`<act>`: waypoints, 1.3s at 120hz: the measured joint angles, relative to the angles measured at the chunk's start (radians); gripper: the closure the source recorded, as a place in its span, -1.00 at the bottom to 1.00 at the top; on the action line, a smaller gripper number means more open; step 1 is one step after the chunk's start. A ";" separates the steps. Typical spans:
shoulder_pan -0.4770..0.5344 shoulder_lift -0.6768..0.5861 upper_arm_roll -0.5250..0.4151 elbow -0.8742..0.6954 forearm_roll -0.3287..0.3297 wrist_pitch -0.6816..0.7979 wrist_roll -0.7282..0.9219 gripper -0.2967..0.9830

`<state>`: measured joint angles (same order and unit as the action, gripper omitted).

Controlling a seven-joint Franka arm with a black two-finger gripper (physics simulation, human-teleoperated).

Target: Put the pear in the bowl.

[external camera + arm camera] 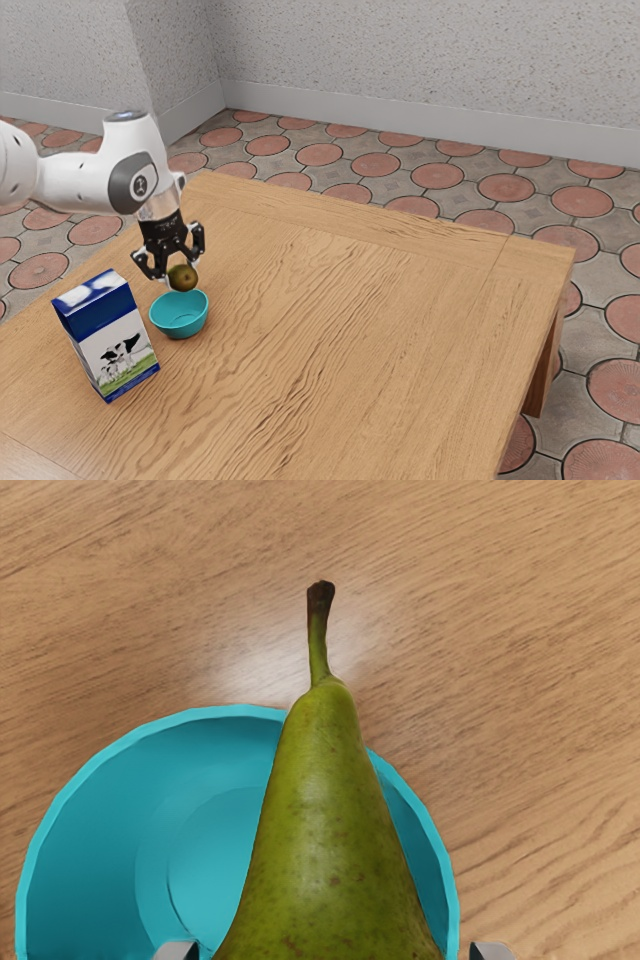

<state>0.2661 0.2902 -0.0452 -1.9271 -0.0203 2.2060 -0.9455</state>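
Fingers (197, 240) clamp the pear (183, 277) above the bowl (181, 323) on a grained wooden table (380, 350), disc-patterned floor (375, 165) and speckled walls (400, 60) beyond.

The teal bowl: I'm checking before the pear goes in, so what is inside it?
Inside the bowl, bare teal wall and floor can be seen. The pear, held above it in the pincer, hides part of the interior in the wrist view.
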 joint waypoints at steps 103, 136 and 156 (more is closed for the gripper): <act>0.001 -0.030 -0.151 0.204 0.045 -0.183 0.319 -0.49; -0.161 -0.200 -0.053 0.433 0.057 -0.518 0.553 -0.52; -0.272 -0.236 0.026 0.453 0.063 -0.628 0.646 -0.53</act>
<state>-0.0059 0.0540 -0.0194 -1.4740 0.0428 1.5781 -0.2993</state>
